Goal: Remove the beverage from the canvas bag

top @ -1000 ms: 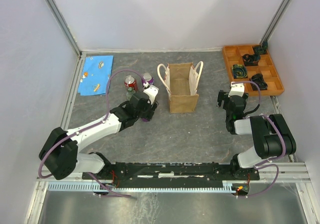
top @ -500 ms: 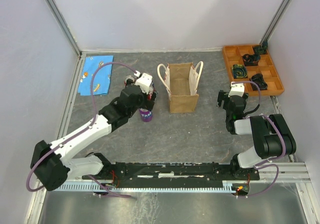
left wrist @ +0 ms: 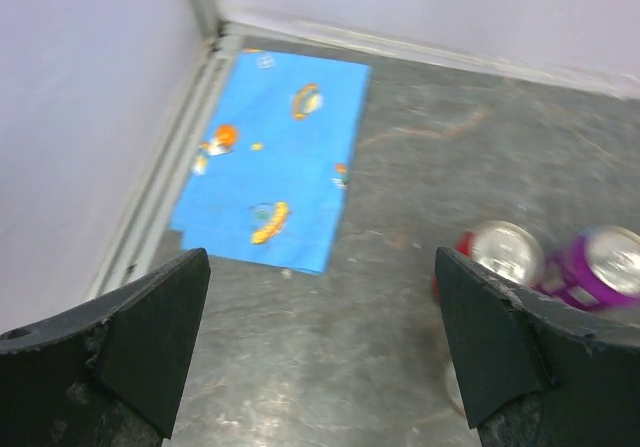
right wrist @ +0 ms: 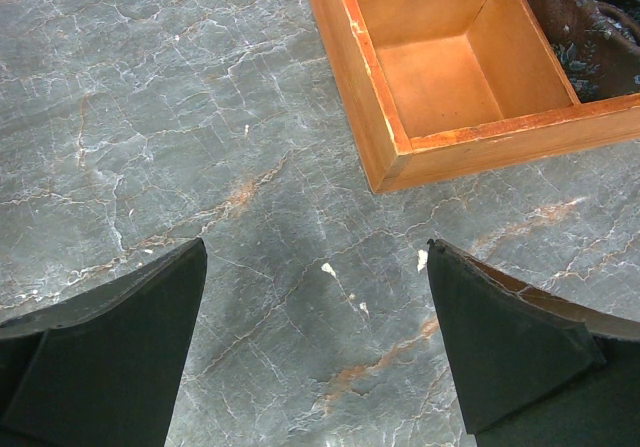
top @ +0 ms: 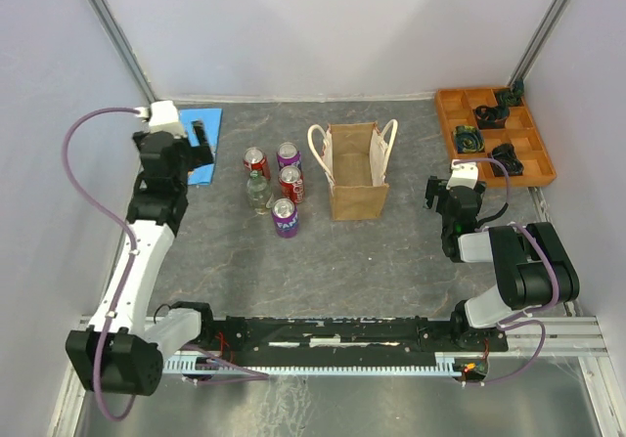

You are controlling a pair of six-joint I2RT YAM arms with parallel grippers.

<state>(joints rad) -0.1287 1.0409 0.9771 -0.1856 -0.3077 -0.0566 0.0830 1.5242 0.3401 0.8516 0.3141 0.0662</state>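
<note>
The tan canvas bag (top: 354, 171) stands upright with its cream handles, mouth open; I cannot see inside it. Several beverage cans stand left of it: a purple can (top: 285, 218) nearest the front, a red can (top: 291, 184), another purple one (top: 288, 153) and another red one (top: 255, 161), plus a clear bottle (top: 258, 192). My left gripper (top: 200, 144) is open and empty at the far left, over the table (left wrist: 320, 367). The red can (left wrist: 503, 253) and purple can (left wrist: 606, 268) show at its right. My right gripper (top: 433, 195) is open and empty (right wrist: 320, 347), right of the bag.
A blue patterned cloth (top: 191, 144) lies in the back left corner, also in the left wrist view (left wrist: 280, 157). An orange compartment tray (top: 446, 129) with dark parts stands at the back right; its corner (right wrist: 360, 77) is just ahead of my right gripper. Walls enclose the table.
My left gripper has let go of the purple can, which now stands in front of the other cans. The arm has swung back to the far left by the blue cloth. The right arm has not moved.
</note>
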